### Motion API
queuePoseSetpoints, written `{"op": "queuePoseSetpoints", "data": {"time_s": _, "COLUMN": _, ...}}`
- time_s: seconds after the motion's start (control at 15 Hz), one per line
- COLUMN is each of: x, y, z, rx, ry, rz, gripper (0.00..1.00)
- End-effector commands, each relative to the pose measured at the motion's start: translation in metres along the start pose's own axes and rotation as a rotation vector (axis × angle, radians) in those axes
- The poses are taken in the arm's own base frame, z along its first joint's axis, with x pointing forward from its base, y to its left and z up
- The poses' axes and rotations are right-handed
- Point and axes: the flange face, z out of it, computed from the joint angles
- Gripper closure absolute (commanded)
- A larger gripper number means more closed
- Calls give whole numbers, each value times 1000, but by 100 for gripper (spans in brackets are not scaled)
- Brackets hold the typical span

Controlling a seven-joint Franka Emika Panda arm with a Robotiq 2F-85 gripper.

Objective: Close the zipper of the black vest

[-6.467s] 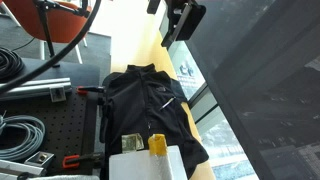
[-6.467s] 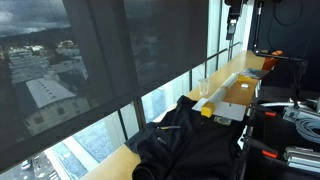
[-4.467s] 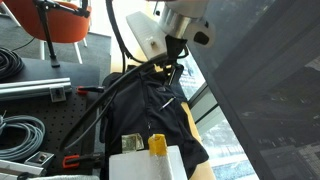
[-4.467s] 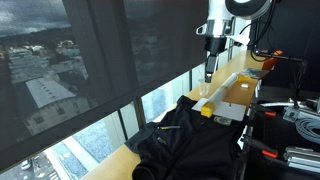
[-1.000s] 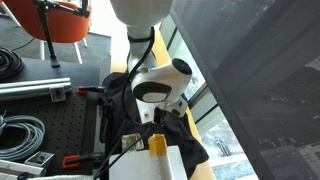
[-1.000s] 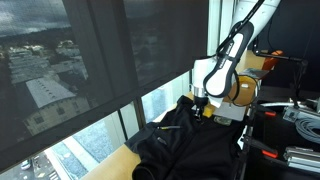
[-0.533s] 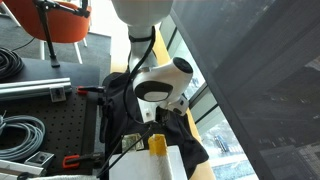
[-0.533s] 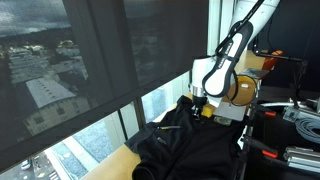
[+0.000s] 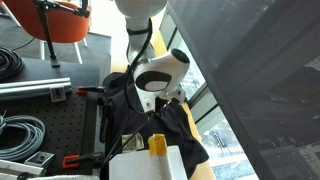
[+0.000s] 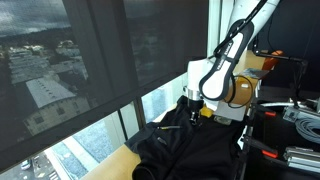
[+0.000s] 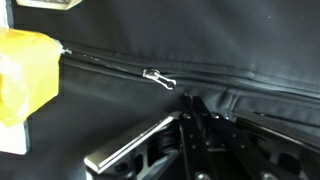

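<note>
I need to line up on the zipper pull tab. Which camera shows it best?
The wrist view: the pull tab lies close and sharp on the zipper. In both exterior views the black vest shows, but the tab is hidden by the arm or too small to tell.

The black vest is plain and faintly glossy; the zipper pull shows pale silver (a yellow block sits at nine o'clock), the arm white.
</note>
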Motion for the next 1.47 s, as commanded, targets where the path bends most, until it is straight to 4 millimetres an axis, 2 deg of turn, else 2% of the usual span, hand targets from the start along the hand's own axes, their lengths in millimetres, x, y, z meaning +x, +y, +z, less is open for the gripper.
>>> {"op": "queuePoseSetpoints", "data": {"time_s": 0.0, "x": 20, "y": -37, "z": -1, "rx": 12, "ry": -2, "rz": -55, "gripper": 98}}
{"op": "queuePoseSetpoints", "data": {"time_s": 0.47, "x": 36, "y": -100, "z": 9, "rx": 79, "ry": -6, "rz": -164, "gripper": 98}}
{"op": "queuePoseSetpoints", "data": {"time_s": 1.0, "x": 68, "y": -179, "z": -10, "rx": 234, "ry": 0, "rz": -259, "gripper": 98}}
{"op": "queuePoseSetpoints", "data": {"time_s": 1.4, "x": 70, "y": -227, "z": -6, "rx": 303, "ry": -6, "rz": -355, "gripper": 98}}
